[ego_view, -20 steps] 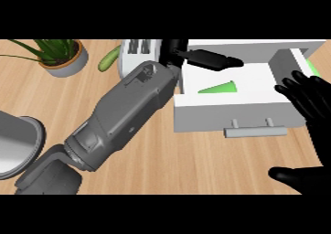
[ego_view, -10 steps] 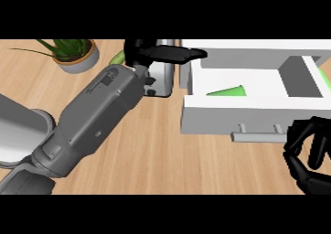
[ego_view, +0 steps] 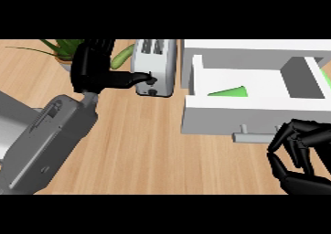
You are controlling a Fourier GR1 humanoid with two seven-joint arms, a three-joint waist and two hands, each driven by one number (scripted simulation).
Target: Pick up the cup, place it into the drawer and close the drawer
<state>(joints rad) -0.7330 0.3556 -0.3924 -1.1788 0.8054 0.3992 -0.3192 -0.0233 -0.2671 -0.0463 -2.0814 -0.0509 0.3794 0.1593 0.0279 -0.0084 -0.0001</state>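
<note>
Left robot hand (ego_view: pixel 94 68) now by toaster (ego_view: pixel 155 66)

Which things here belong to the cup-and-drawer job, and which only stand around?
For the job:
open drawer
drawer handle
green cup inside the drawer
right hand
left hand

Only standing around:
toaster
potted plant

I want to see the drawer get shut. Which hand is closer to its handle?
The right hand: it sits just right of the drawer handle, almost touching. The left hand is far across the counter, by the toaster.
</note>
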